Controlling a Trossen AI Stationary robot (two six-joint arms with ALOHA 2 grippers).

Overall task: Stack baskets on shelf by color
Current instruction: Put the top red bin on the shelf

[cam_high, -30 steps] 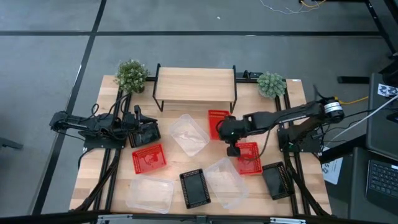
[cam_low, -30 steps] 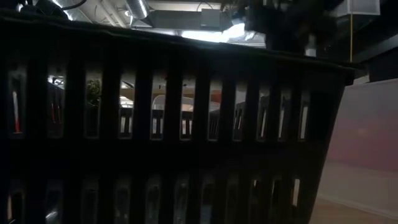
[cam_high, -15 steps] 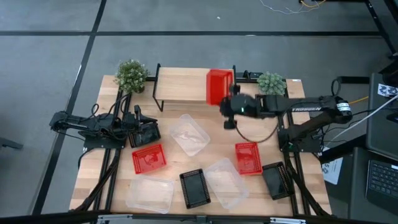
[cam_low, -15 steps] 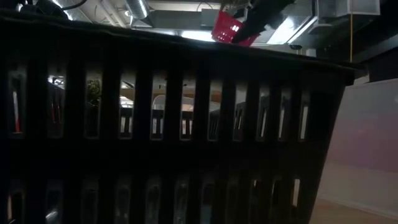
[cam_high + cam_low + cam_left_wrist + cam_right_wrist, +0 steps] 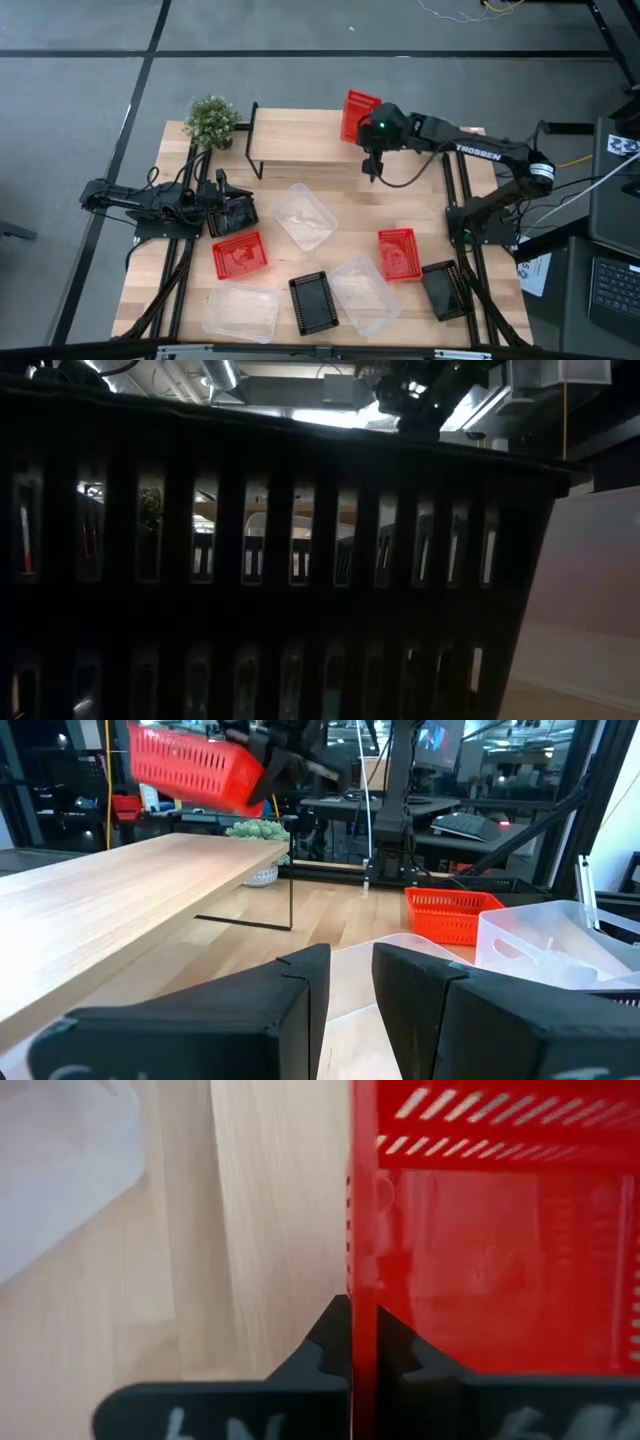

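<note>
My right gripper is shut on a red mesh basket that hangs tilted in the air above the right end of the light-wood shelf. The left wrist view shows this basket well clear of the plank. Two more red baskets, three clear ones and three black ones rest on their bottoms on the table. My left gripper waits open at the table's left side, touching nothing. My right gripper pinches one wall of the red basket at its rim, with one finger inside the basket and the other outside. The basket is lifted clear and tilted above the shelf plank.
A potted plant stands at the shelf's left end, another beyond its right end. A black basket wall close to the low camera blocks nearly all of that view. Bare tabletop lies in front of the shelf.
My right gripper has lifted the red basket off the table in front of the shelf and carried it up and toward the far edge, over the shelf's right end. The basket has tipped from flat to tilted. The left arm has kept still.
</note>
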